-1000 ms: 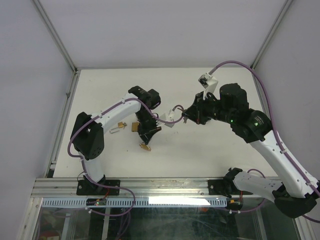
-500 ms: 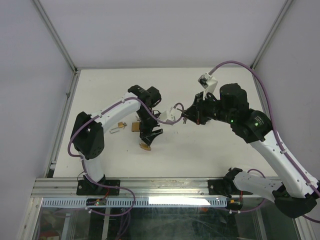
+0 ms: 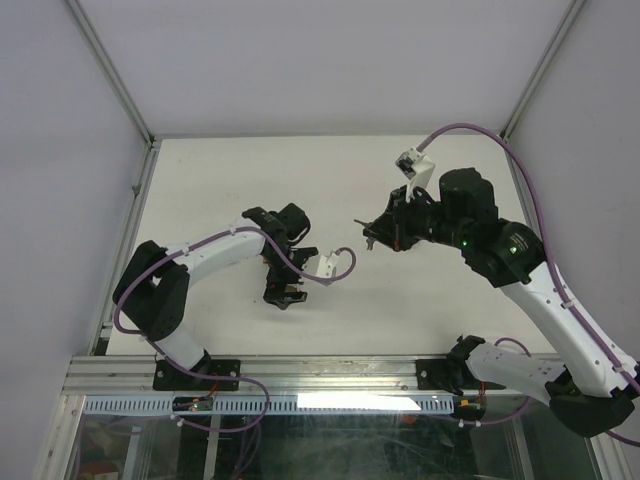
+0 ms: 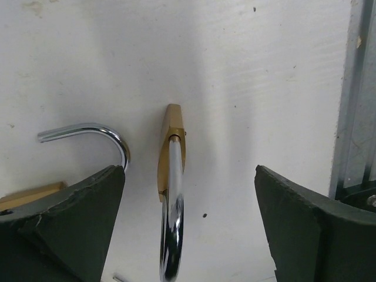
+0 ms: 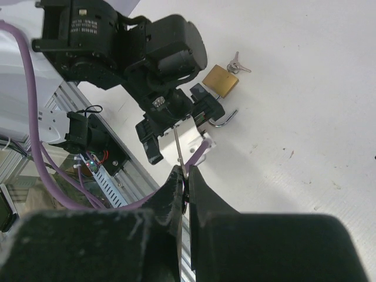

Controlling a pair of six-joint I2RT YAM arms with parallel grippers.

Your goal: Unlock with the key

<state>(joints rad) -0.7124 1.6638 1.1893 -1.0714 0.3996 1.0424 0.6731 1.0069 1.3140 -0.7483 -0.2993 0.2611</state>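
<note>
A brass padlock [image 4: 171, 144] with a chrome shackle [image 4: 172, 223] shows edge-on on the white table, between the fingers of my left gripper [image 4: 189, 194]. That gripper is wide open and touches nothing. A second brass padlock [image 5: 220, 81] with its shackle [image 4: 88, 131] swung open lies just to the left, partly hidden behind my left finger [image 4: 70, 223]. My right gripper [image 5: 187, 176] is shut on a thin silver key [image 5: 178, 147], held in the air right of the left gripper [image 3: 283, 292]. From above, the left arm hides both padlocks.
A small bunch of spare keys [image 5: 238, 61] lies beside the second padlock. A metal frame rail [image 4: 352, 117] runs along the table edge close to my left gripper. Purple cable [image 3: 345, 262] loops between the two arms. Grey walls enclose the table [image 3: 420, 300].
My left gripper has opened, and the arm has swung left and lower over both padlocks. The right arm has held still with the key.
</note>
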